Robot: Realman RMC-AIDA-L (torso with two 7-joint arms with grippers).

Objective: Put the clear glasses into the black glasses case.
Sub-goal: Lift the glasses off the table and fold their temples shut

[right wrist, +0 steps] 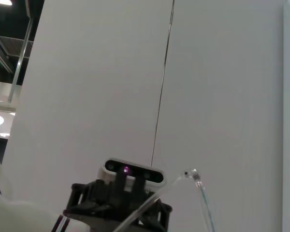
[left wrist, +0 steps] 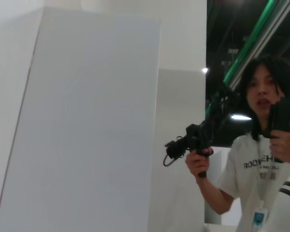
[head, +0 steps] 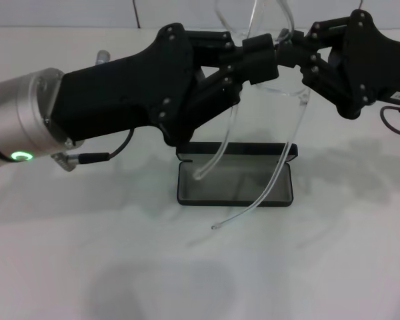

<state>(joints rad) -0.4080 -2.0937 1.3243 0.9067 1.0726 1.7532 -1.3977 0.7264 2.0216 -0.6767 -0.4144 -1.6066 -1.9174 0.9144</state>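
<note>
The clear glasses [head: 281, 90] hang in the air above the table, held between both grippers at the top centre of the head view. My left gripper [head: 259, 59] comes in from the left and is shut on the frame. From the right, my right gripper [head: 290, 47] is shut on it too. The two long clear arms dangle down; one tip hangs over the open black glasses case [head: 235, 202], the other reaches past its front edge. The case lies flat with its grey lining showing. A clear frame corner [right wrist: 191, 173] shows in the right wrist view.
White table [head: 87, 267] all around the case. A white wall stands behind. The left wrist view shows white panels [left wrist: 87, 125] and a person [left wrist: 261, 159] holding hand controllers. The left arm's wrist camera [right wrist: 133, 171] appears in the right wrist view.
</note>
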